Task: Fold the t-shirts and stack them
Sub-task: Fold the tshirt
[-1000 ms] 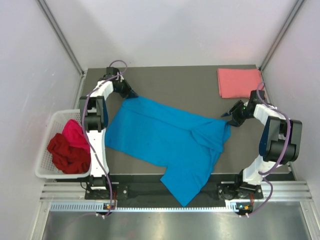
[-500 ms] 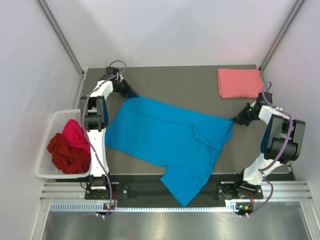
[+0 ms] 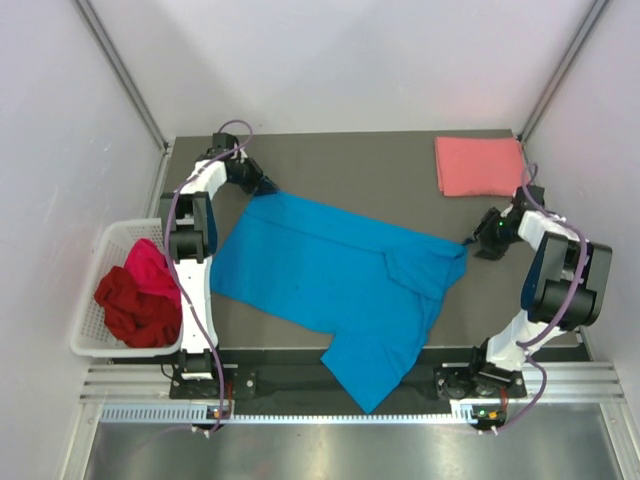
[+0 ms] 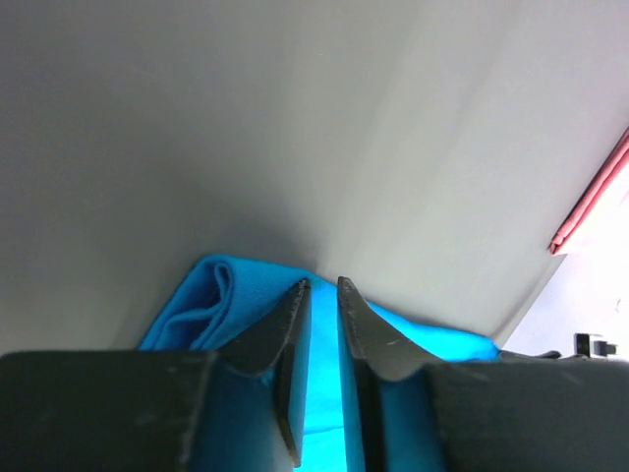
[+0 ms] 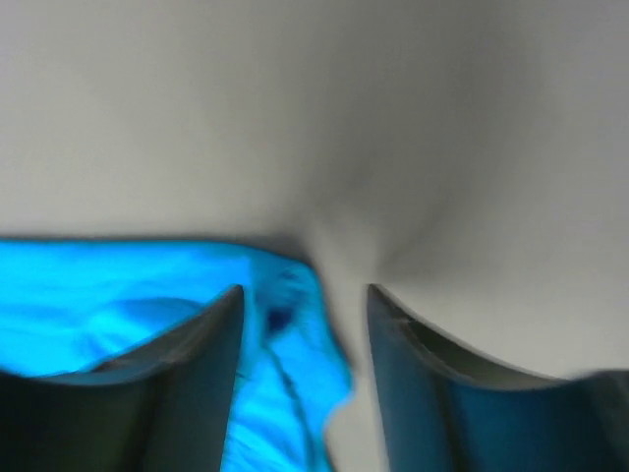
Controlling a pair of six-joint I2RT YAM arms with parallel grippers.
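Observation:
The bright blue t-shirt (image 3: 320, 270) lies spread out on the dark table, one part hanging over the near edge. My left gripper (image 3: 262, 190) is at its far left corner, jaws shut on the blue cloth (image 4: 216, 305), seen pinched between them in the left wrist view (image 4: 321, 287). My right gripper (image 3: 473, 242) is at the shirt's right corner, jaws open (image 5: 303, 295), with the blue corner (image 5: 295, 324) lying between them. The salmon pink t-shirt (image 3: 478, 165) lies folded at the far right. The dark red t-shirt (image 3: 135, 312) and the magenta t-shirt (image 3: 148, 264) are bundled in the basket.
The white lattice basket (image 3: 98, 262) stands on the table at its left edge. Grey walls close in the table on the left, back and right. The arm bases sit on a rail at the near edge (image 3: 340, 385).
My right gripper has moved to the right, and the blue shirt's right corner has stretched out to the right with it. The left gripper has stayed at the far left corner.

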